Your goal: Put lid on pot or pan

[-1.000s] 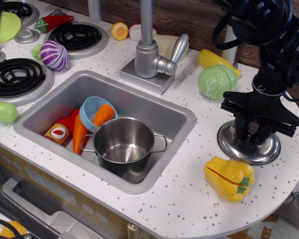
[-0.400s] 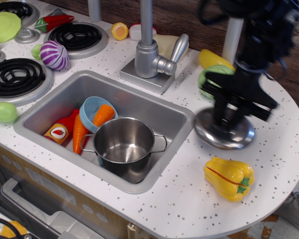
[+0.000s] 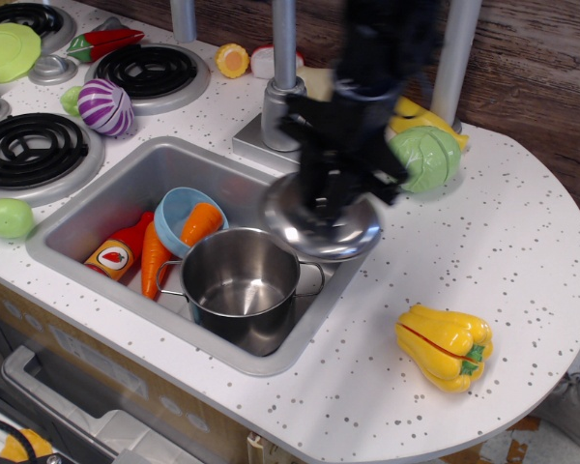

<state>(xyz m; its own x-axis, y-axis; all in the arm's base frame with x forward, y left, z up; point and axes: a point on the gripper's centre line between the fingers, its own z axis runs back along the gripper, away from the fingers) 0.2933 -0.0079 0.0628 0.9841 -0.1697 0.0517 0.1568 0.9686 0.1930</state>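
Observation:
The shiny steel pot [image 3: 237, 287] with wire loop handles stands in the front right part of the sink [image 3: 97, 208]. My gripper [image 3: 327, 198] is shut on the knob of the round steel lid [image 3: 321, 230] and holds it in the air over the sink's right side, just up and right of the pot's rim. The lid is slightly tilted and motion-blurred. The fingertips are hidden against the lid.
In the sink lie a light-blue cup [image 3: 179, 215] with a carrot, another carrot and a red bottle [image 3: 121, 253]. A faucet [image 3: 282, 97] stands behind. A green cabbage [image 3: 423, 158] and a yellow pepper [image 3: 445, 346] are on the counter at right. Burners are at left.
My gripper has lifted the lid off the right counter and carried it left, from beside the yellow pepper to above the sink's right edge near the pot.

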